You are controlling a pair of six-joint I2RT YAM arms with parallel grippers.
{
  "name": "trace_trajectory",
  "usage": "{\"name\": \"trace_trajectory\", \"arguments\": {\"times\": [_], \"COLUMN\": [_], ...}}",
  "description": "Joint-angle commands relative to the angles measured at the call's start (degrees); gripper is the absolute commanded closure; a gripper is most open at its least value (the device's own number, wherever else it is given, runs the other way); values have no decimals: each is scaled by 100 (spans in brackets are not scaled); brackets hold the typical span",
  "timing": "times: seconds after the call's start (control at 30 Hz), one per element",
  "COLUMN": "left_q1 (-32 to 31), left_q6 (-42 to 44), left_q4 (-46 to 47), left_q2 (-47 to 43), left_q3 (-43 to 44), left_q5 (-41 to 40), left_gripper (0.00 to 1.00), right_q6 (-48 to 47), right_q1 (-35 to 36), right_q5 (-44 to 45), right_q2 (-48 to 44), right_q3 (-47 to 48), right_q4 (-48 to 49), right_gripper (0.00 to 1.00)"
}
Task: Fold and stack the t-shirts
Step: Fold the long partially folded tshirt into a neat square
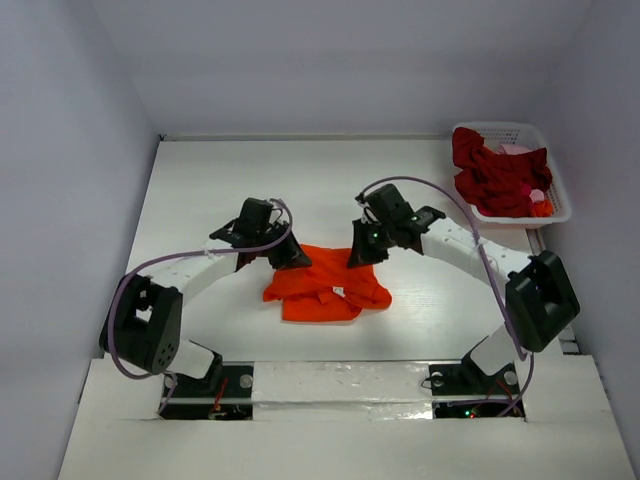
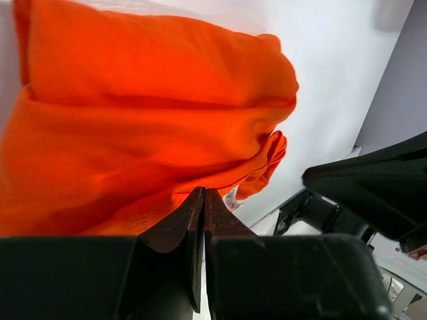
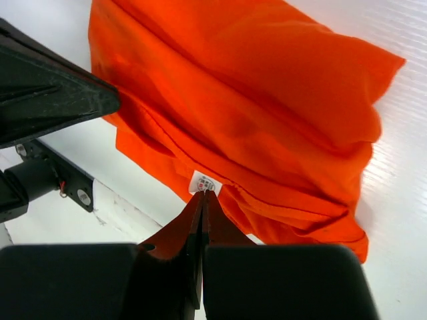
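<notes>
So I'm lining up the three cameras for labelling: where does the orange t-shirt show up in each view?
Top external: the orange t-shirt lies crumpled near the centre, slightly below the middle.
Left wrist: the orange t-shirt fills the upper left and most of the picture.
Right wrist: the orange t-shirt spreads across the top and centre.
Shared landmark: the white table under the shirt shows in all three.
</notes>
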Motion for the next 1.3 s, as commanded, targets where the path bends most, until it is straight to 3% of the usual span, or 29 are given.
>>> {"name": "trace_trajectory", "arguments": {"times": [0.0, 0.47, 0.8, 1.27], "left_q1": [-60, -113, -218, -280], "left_q6": [-13, 145, 286, 304], "left_q4": [125, -104, -86, -376], "left_q2": [74, 356, 813, 277], "left_q3": [311, 399, 583, 294], "left_q5": [43, -598, -546, -590], "left_gripper": [100, 100, 100, 100], "right_q6": [46, 116, 116, 99], "right_q1": [156, 578, 631, 631], "right_q5": [-158, -140, -88, -35], "right_q2": [134, 617, 776, 1557], "right_q3": [221, 563, 668, 1257], "right_q4": [388, 564, 635, 819], "right_gripper": [100, 100, 100, 100]}}
